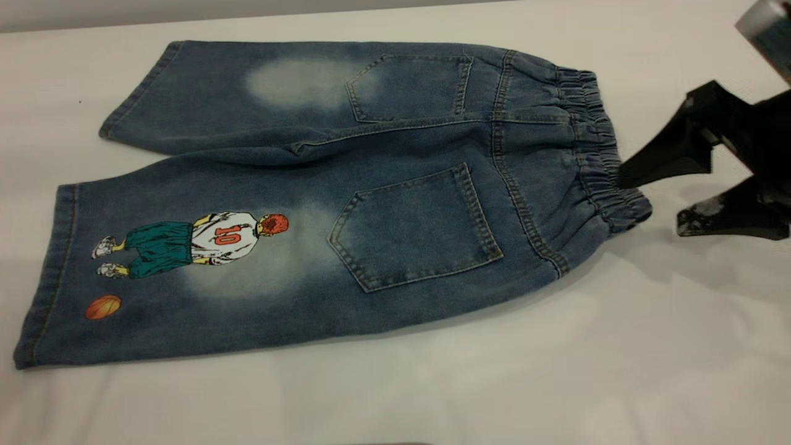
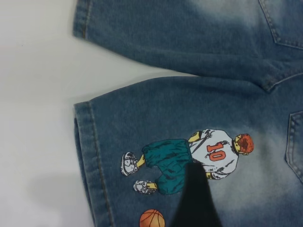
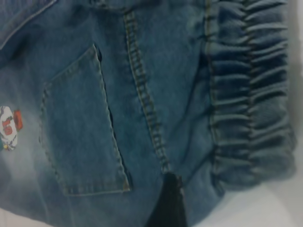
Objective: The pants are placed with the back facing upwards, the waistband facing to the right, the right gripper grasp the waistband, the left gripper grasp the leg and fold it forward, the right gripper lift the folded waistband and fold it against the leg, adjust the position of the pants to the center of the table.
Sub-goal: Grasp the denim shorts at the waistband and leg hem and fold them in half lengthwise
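Table point(image 1: 618, 371): bare white top along the near edge; pants lie flat on it, left of centre.
Leg point(image 1: 185, 272): nearest part of the pants, printed with a player in a number 10 shirt and an orange ball; hem at the left, flat, not lifted.
Left gripper point(image 2: 196, 198): absent from the exterior view; its wrist view shows one dark finger over the leg, just beside the print. It is held above the cloth, not touching it; how far it is open cannot be told.
Pants point(image 1: 395, 185): back up, two patch pockets showing, both legs spread to the left, no fold made.
Waistband point(image 1: 596, 148): gathered elastic at the right end, lying on the table, a little rumpled at its near corner.
Right gripper point(image 1: 649, 198): at the right edge, fingers spread apart, holding nothing; the upper fingertip is at the waistband's edge, the scuffed lower finger just beside it on the table.
Plain leg point(image 1: 247, 93): farthest part, with only a faded patch, flat.
Progress: layout matches the start condition; no grasp is confirmed. By the look of it, both grasps, the forward fold, the waistband fold and the centring all remain.
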Available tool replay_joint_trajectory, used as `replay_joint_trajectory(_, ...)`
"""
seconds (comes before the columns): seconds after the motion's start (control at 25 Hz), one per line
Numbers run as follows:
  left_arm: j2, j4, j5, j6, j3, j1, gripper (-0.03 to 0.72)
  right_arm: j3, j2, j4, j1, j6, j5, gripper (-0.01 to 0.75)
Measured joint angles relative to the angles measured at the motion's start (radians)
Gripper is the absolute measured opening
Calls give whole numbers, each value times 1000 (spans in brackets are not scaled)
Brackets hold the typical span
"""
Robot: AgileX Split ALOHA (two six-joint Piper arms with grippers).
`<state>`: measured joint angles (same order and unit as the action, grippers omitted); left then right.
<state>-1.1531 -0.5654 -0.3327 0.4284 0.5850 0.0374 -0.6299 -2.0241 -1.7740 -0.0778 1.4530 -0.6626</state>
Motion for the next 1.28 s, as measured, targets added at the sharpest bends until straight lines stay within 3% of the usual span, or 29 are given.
replay_joint_trajectory(0.36,0,-3,0,1,0,0,496,-71,-83,-21,59,-2,43,563)
replay_joint_trajectory(0.48,0,-3,-2,2,0,0,496,-79,-89,-24,59,-2,49,445)
replay_joint_trajectory(0.68,-17,-3,-47,2,1,0,496,-81,-89,-9,59,-1,26,91)
replay_joint_trajectory(0.76,-35,-3,-79,2,1,0,496,-83,-89,-1,59,-1,0,42)
replay_joint_trajectory(0.96,-125,37,-189,-25,1,0,496,-83,-89,11,59,-1,-12,32)
replay_joint_trajectory(1.28,-330,373,-210,-377,2,0,496,-83,-89,28,59,2,-15,32)
